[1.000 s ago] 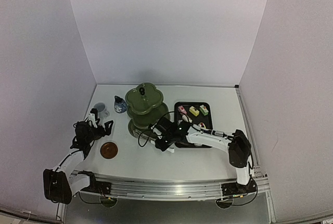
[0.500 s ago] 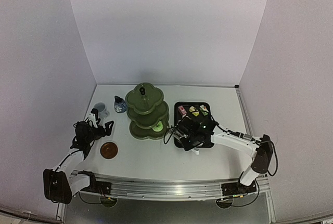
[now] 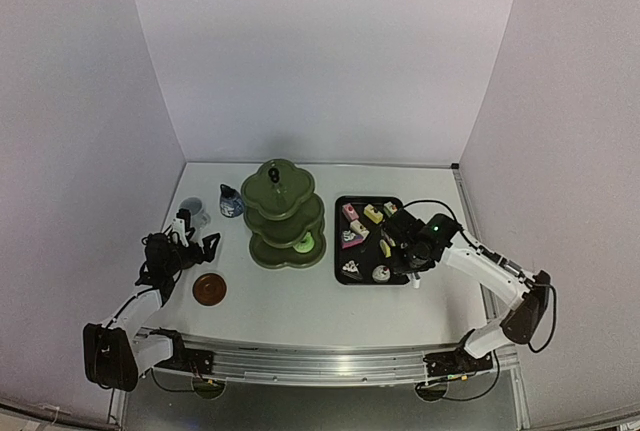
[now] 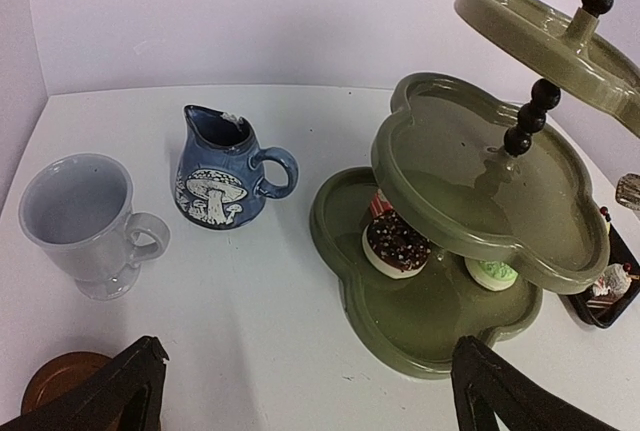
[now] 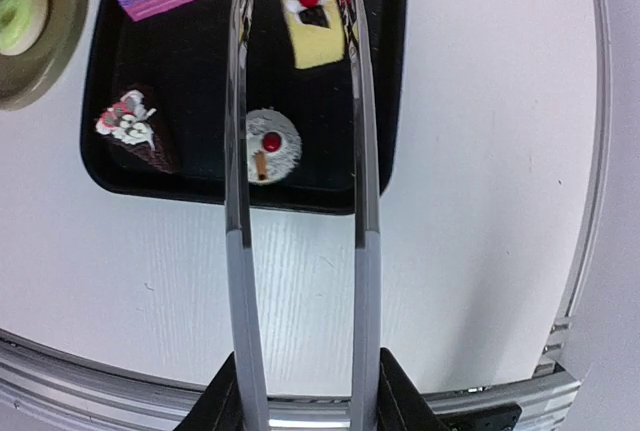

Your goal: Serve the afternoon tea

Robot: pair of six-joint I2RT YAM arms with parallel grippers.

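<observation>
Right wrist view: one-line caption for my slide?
Metal tongs spread over the black tray, framing a yellow cherry-topped cake.

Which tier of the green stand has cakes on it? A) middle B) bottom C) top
B: a chocolate doughnut and a green cake sit on the bottom tier of the stand; the two tiers above look bare.

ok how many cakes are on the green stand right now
3, all on the bottom tier: a chocolate doughnut, a green doughnut beside it, and a red-and-white piece half hidden behind the chocolate one. The middle tier may hide more.
</observation>
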